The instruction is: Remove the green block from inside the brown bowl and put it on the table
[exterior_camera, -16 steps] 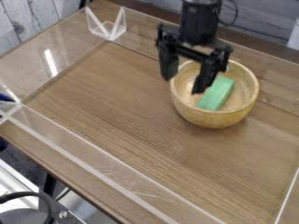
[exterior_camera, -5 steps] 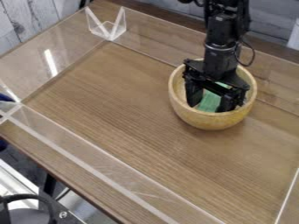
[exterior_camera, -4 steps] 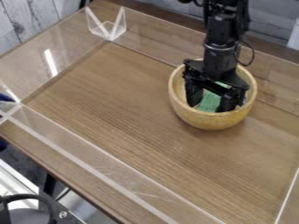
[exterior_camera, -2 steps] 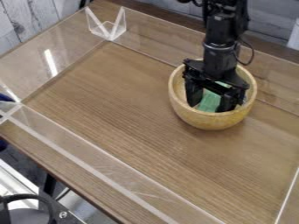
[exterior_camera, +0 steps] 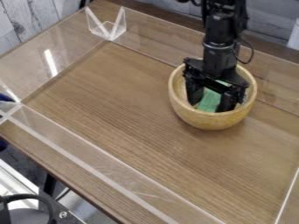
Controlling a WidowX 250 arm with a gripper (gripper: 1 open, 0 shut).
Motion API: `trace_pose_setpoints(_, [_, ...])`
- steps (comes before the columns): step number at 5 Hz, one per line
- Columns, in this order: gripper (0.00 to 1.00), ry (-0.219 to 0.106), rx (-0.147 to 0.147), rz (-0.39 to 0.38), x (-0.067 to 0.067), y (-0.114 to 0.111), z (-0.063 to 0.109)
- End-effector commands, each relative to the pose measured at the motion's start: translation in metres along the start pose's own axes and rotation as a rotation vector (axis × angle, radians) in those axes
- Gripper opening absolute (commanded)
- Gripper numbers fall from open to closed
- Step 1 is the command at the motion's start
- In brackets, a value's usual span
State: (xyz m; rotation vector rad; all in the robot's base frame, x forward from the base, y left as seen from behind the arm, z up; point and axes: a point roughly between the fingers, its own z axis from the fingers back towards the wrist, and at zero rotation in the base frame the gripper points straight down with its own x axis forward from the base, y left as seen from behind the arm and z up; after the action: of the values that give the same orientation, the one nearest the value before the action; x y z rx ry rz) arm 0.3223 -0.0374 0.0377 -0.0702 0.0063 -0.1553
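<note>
Right inside the round, light tan wooden bowl [exterior_camera: 187, 114], the 1 small bright-green rectangular block [exterior_camera: 212, 100] sits partly hidden beneath the black robot gripper [exterior_camera: 215, 86], whose fingers are spread. The brown wood-grain tabletop [exterior_camera: 122, 114] supports the bowl. I can read no brand or label.

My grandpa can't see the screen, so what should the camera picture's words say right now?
An open black gripper reaches into a round tan bowl around a green block. The bowl sits on a brown wooden table.
</note>
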Motion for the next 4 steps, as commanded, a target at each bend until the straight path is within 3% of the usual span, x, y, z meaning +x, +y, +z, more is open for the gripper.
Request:
trace_pose_setpoints(1, [1.00, -0.102, 0.006, -0.009, 0.0147, 0.0028, 0.0266])
trace_pose_setpoints(2, [1.00, -0.114, 0.004, -0.007, 0.0156, 0.0035, 0.0287])
trace_pose_setpoints(3, [0.00, -0.113, 0.005, -0.004, 0.0162, 0.0038, 0.0271])
trace_pose_setpoints(4, [0.00, -0.122, 0.000, -0.002, 0.0160, 0.0038, 0.0362])
